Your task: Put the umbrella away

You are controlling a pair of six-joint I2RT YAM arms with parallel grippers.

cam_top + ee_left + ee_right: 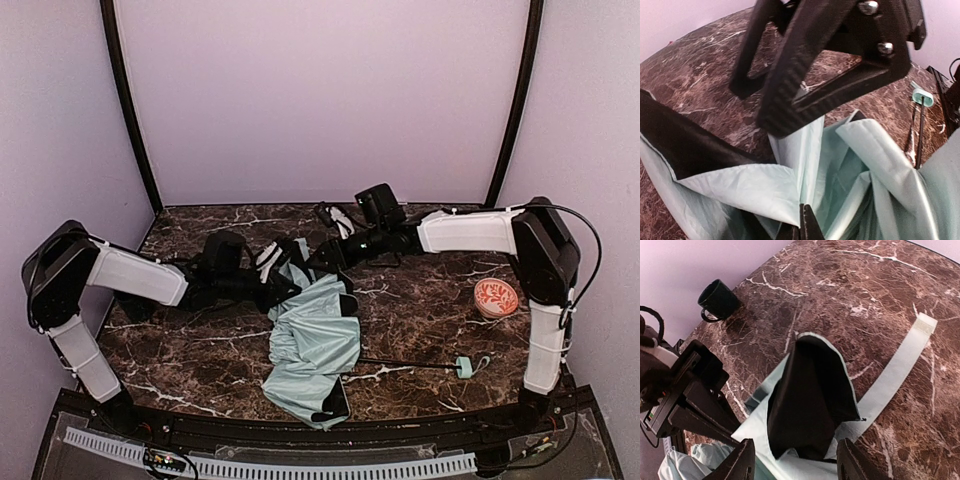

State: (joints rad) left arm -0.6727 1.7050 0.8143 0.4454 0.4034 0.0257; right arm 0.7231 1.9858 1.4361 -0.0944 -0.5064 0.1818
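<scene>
The umbrella (315,345) lies half collapsed in the middle of the table, with mint fabric outside and black lining. Its thin shaft (400,364) runs right to the small mint handle (465,367). My left gripper (288,286) is at the canopy's far edge; in the left wrist view its fingertips (805,226) are pressed together on a fold of the mint fabric (745,187). My right gripper (320,257) is just beyond it, open. In the right wrist view its fingers (740,462) straddle a raised flap of black lining (810,400) without touching it. The closing strap (900,365) lies flat.
A black mug (717,300) stands near the left wall. A pink patterned dish (496,297) sits at the right by the right arm's base. The handle (922,95) and shaft (920,130) also show in the left wrist view. Walls close in the back and sides.
</scene>
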